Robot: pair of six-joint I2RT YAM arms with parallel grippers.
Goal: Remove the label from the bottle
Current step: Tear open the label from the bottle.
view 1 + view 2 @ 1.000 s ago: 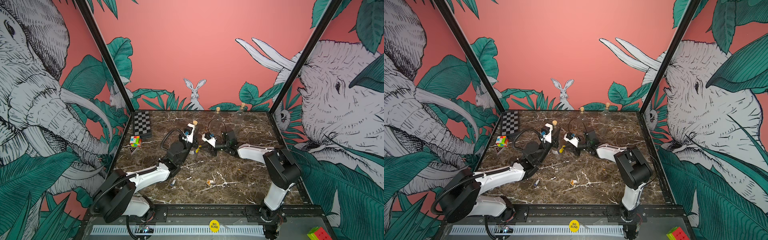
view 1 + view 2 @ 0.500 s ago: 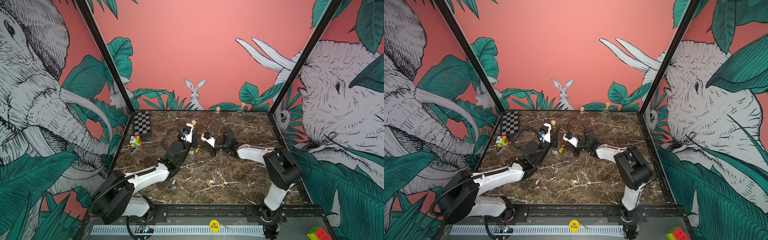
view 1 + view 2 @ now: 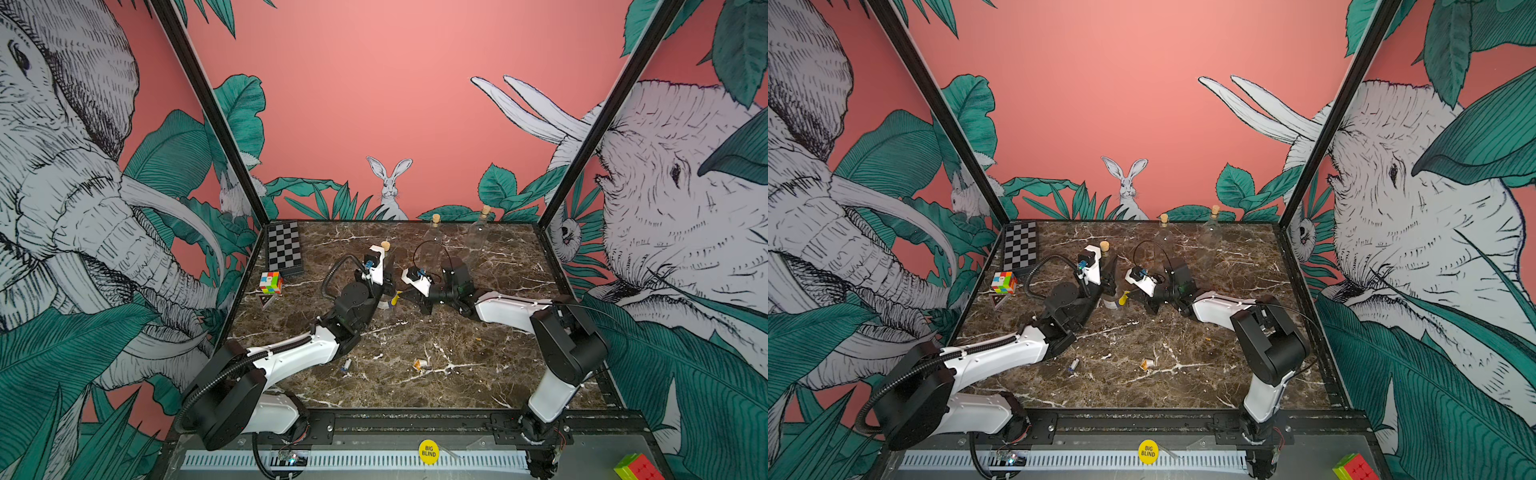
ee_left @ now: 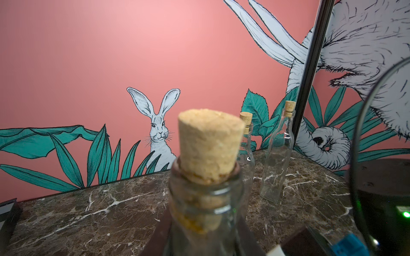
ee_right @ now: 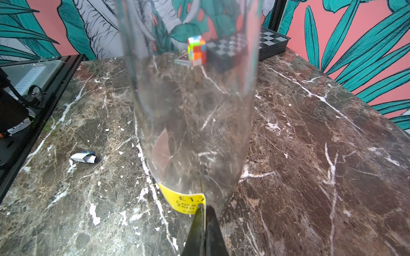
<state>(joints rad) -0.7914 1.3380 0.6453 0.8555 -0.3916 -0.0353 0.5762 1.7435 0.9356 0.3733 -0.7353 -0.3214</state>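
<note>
A clear glass bottle (image 4: 206, 199) with a cork (image 4: 208, 146) is held upright in the air above mid-table, its cork (image 3: 385, 245) showing in both top views. My left gripper (image 3: 388, 272) is shut on the bottle's upper part, a dark finger (image 4: 160, 232) on each side of the glass. A yellow label (image 5: 184, 199) sticks low on the bottle's (image 5: 190, 99) wall, and its near edge stands off the glass. My right gripper (image 5: 203, 208) is shut on that edge, low beside the bottle's base. In a top view the label (image 3: 1123, 298) shows as a small yellow flap at the right gripper (image 3: 1130, 296).
Two more corked clear bottles (image 3: 434, 232) (image 3: 478, 232) stand at the back edge. A chessboard (image 3: 284, 248) and a colour cube (image 3: 271, 282) lie at the back left. Crumpled paper scraps (image 3: 347, 365) (image 3: 420, 364) lie nearer the front.
</note>
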